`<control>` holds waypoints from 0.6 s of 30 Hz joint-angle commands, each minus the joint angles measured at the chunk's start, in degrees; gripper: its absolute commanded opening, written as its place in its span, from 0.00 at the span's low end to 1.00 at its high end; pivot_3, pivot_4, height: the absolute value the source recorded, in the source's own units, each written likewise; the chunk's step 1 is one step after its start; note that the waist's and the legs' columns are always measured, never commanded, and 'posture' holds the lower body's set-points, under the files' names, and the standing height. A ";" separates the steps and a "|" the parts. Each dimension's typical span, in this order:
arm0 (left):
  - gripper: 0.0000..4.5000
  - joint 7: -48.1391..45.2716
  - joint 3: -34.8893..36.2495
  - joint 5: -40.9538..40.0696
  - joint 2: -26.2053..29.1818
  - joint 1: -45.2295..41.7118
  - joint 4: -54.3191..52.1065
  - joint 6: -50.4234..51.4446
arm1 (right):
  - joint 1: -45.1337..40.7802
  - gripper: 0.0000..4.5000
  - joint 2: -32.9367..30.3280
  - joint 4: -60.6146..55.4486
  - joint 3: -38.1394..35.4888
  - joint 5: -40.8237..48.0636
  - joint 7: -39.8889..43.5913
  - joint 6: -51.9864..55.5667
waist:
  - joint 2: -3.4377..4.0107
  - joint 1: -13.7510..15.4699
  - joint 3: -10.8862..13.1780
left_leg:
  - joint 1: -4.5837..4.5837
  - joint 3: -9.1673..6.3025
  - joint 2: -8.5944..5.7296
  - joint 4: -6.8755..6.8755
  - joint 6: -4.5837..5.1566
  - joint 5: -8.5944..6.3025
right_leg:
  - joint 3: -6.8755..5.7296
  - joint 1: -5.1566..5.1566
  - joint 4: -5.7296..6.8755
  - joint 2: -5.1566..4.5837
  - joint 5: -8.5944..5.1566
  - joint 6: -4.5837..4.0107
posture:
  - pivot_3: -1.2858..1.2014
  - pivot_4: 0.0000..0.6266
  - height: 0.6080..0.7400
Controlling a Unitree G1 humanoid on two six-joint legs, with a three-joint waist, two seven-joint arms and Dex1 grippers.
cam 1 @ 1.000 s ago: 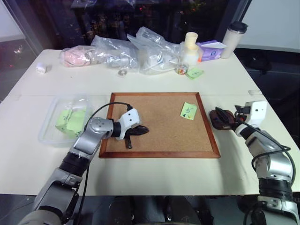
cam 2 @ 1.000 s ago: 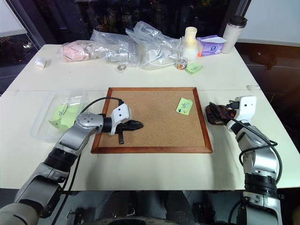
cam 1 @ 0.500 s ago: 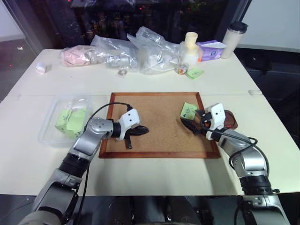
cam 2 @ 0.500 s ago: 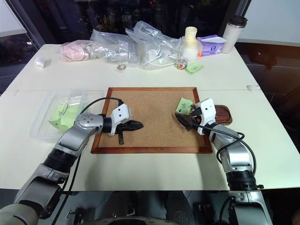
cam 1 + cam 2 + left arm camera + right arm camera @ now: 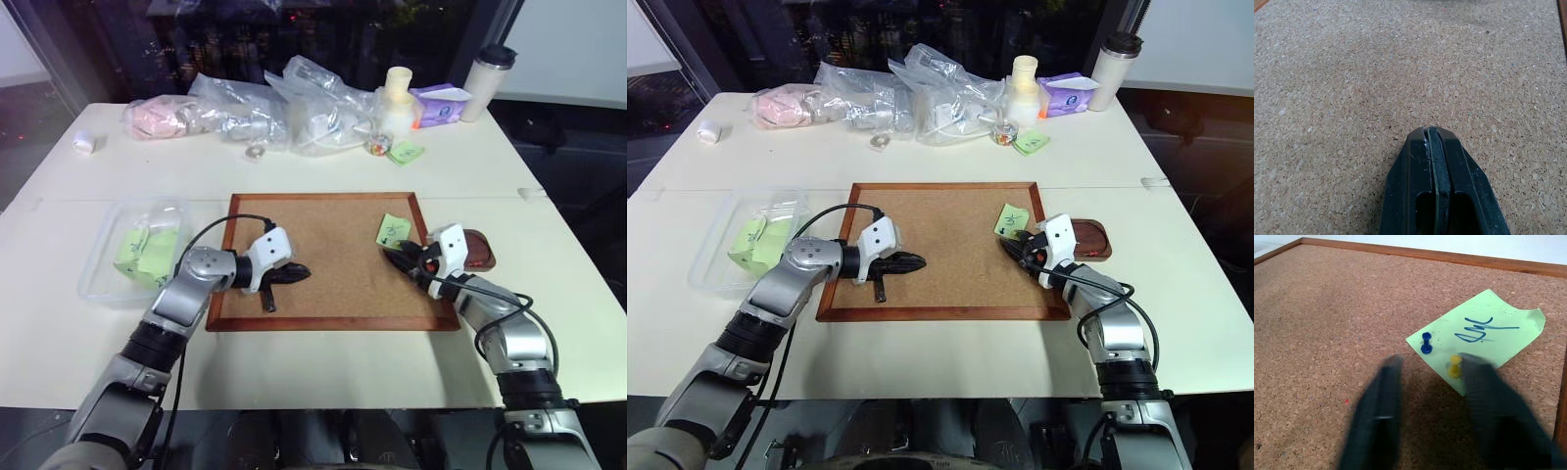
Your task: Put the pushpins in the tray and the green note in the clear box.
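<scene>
Large wood-framed cork board (image 5: pixel 333 257) lies mid-table. Transparent shallow plastic box (image 5: pixel 108 257) sits left of it, small dark brown wooden tray (image 5: pixel 478 249) right. Light green square note (image 5: pixel 1484 333) remains pinned by blue pushpin (image 5: pixel 1426 342) and yellow pushpin (image 5: pixel 1455 366). Left gripper (image 5: pixel 1432 147) is pressed together, empty, over cork. Right gripper (image 5: pixel 1432 396) stands spread near the pins, blurred.

silver-grey jointed arms, white wrist housings, black two-fingered left gripper (image 5: pixel 297 273) and right gripper (image 5: pixel 392 257), black cables

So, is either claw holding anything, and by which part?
Nothing is held. The left claw is shut empty on the cork board; the right claw stands open beside the yellow pushpin.
</scene>
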 commanded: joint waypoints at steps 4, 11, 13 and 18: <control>0.00 -0.08 -1.25 1.50 1.32 1.92 0.94 1.75 | 0.09 0.00 0.93 -0.77 -0.90 0.34 0.09 -0.54 | 0.00 -0.03 0.00 | 0.00 0.01 0.02 -0.04 0.00 0.00 | 0.00 -0.01 -0.02 0.03 0.00 0.00 | 0.52 0.24 0.95; 0.00 -0.21 -2.49 2.57 1.92 2.95 0.73 1.83 | 0.27 0.00 1.67 -0.78 -1.85 -0.16 -1.48 -1.64 | 0.00 -0.13 0.00 | 0.01 0.00 0.03 -0.05 0.00 0.00 | 0.01 -0.01 -0.03 0.03 0.00 -0.01 | 0.52 0.24 0.95; 0.00 -0.46 -3.19 3.05 2.30 3.10 0.69 1.75 | 0.01 0.00 1.80 -0.94 -2.45 -0.13 -2.19 -2.23 | 0.00 -0.17 0.00 | 0.01 0.00 0.03 -0.05 0.00 0.00 | 0.01 -0.01 -0.03 0.03 0.00 -0.01 | 0.52 0.24 0.95; 0.00 -0.69 -3.40 2.77 2.70 3.68 0.34 1.93 | 0.15 0.00 2.37 -1.71 -3.99 0.09 -4.37 -4.18 | 0.00 -0.20 0.00 | 0.01 0.00 0.04 -0.08 0.00 0.00 | 0.03 -0.03 -0.04 0.03 0.00 -0.01 | 0.52 0.24 0.95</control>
